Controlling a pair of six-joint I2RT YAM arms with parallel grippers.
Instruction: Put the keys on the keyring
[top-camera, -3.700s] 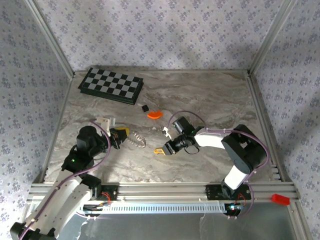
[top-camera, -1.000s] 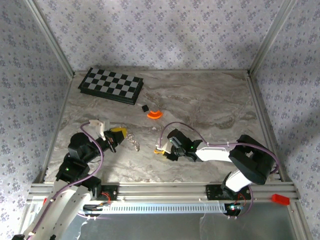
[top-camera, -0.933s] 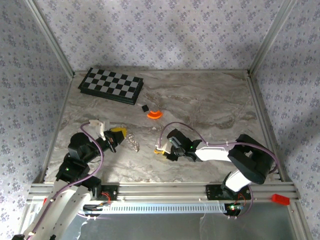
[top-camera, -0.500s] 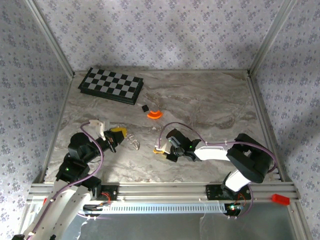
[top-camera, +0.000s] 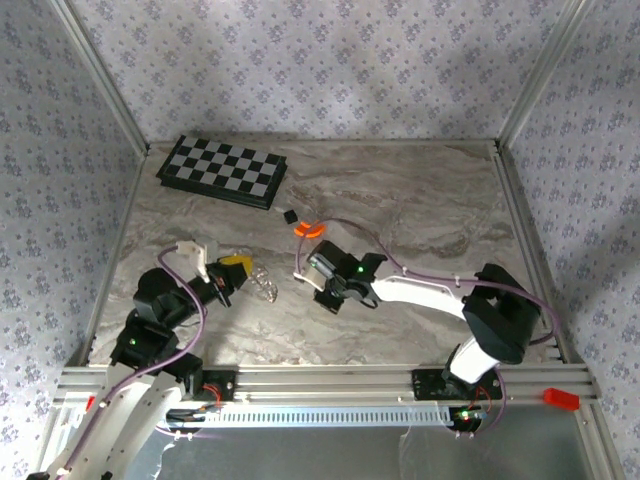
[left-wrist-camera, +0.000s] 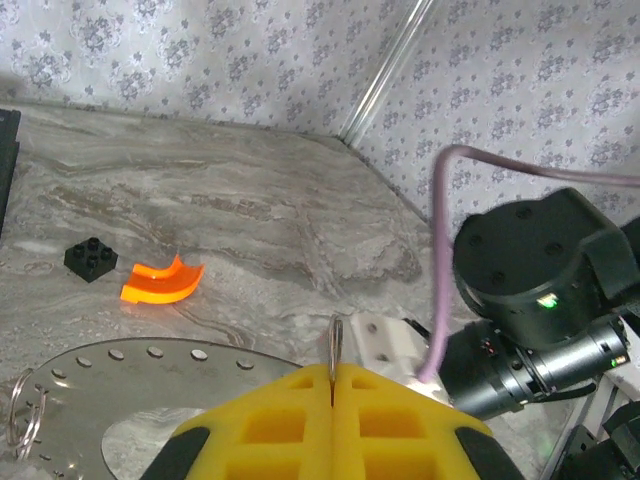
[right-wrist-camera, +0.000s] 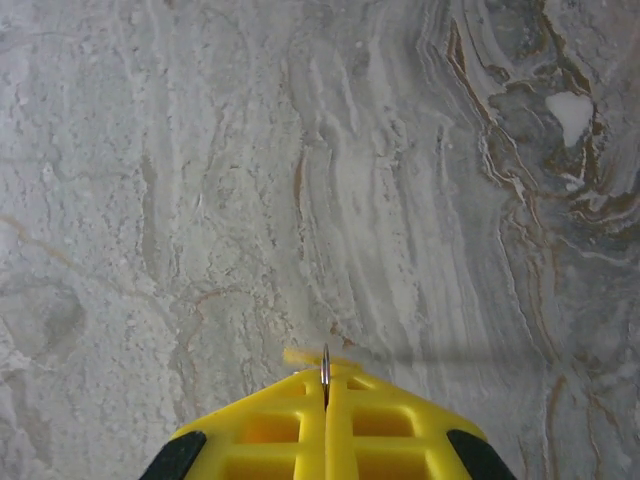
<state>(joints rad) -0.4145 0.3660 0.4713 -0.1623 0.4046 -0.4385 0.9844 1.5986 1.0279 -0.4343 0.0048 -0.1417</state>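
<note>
The left pincer is closed, and a thin silvery edge stands between its yellow pads. I judge this edge to be a part of the flat silvery metal keyring, which sits just right of that pincer over the near left of the grey marble worktop. Whether the keyring touches the worktop I cannot tell. The right pincer is also closed, gripping the tiny yellow-orange key. A pale yellow sliver and a thin metal blade stick out past its pads, above bare marble.

Both things are probably light, stiff and slippery. The key is so small that it may turn or slip out, so a hold on one end, leaving the other end free for threading, seems best. The keyring is thin and its fringe may swing, so it needs a firm hold on the rim.

Compared with half a second ago, the right wrist has swung toward the left and away from the arm bases. Its purple cable now crosses the curved orange piece. The left arm and the keyring look unchanged. The key and the keyring are near but apart.
</note>
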